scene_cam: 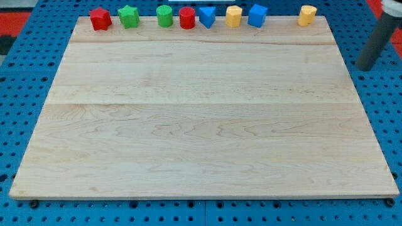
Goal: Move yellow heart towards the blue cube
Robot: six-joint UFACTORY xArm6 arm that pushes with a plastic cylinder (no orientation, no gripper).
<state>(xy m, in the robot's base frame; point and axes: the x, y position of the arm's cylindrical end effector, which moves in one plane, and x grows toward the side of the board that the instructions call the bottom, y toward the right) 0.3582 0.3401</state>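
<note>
The blue cube (257, 15) stands at the board's top edge, right of centre. Two yellow blocks stand in the same row. One yellow block (233, 16) sits just left of the blue cube, almost touching it. The other yellow block (306, 14) stands alone near the top right corner. I cannot tell from here which of them is the heart. My tip (366, 65) is off the board, over the blue pegboard at the view's right, below and to the right of the far-right yellow block.
Along the top edge from the left stand a red block (100, 19), a green star (129, 16), a green cylinder (164, 16), a red cylinder (187, 17) and a blue pointed block (207, 16). The wooden board (201, 125) lies on blue pegboard.
</note>
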